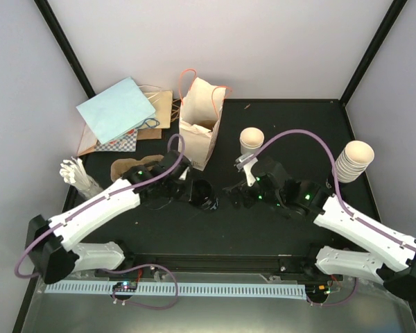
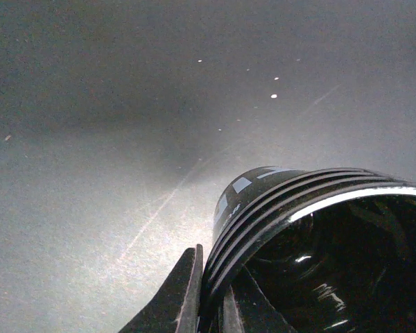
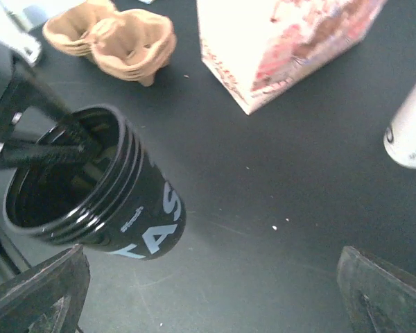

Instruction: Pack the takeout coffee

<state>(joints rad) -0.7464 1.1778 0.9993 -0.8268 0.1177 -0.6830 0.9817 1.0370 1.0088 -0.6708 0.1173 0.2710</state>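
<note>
A black ridged cup [image 1: 203,194] with white lettering is held tilted above mid-table, its mouth towards the left arm. My left gripper [image 2: 211,300] is shut on the black cup's rim [image 2: 277,208], one finger outside the wall and one inside. The same black cup [image 3: 97,187] shows at the left of the right wrist view. My right gripper [image 3: 211,298] hangs open just right of it, over bare table, holding nothing. A cream-white paper cup [image 1: 252,141] stands upright and lidless behind the right gripper [image 1: 234,194]. Its lower side [image 3: 410,132] shows at the right edge of the right wrist view.
A printed cream paper bag [image 1: 201,121] with orange handles stands open at the back centre. Brown pulp trays [image 1: 128,166] lie left of it. A stack of cream cups [image 1: 353,161] stands at the right edge. Blue and brown bags [image 1: 114,111] and white utensils [image 1: 76,173] sit at the left.
</note>
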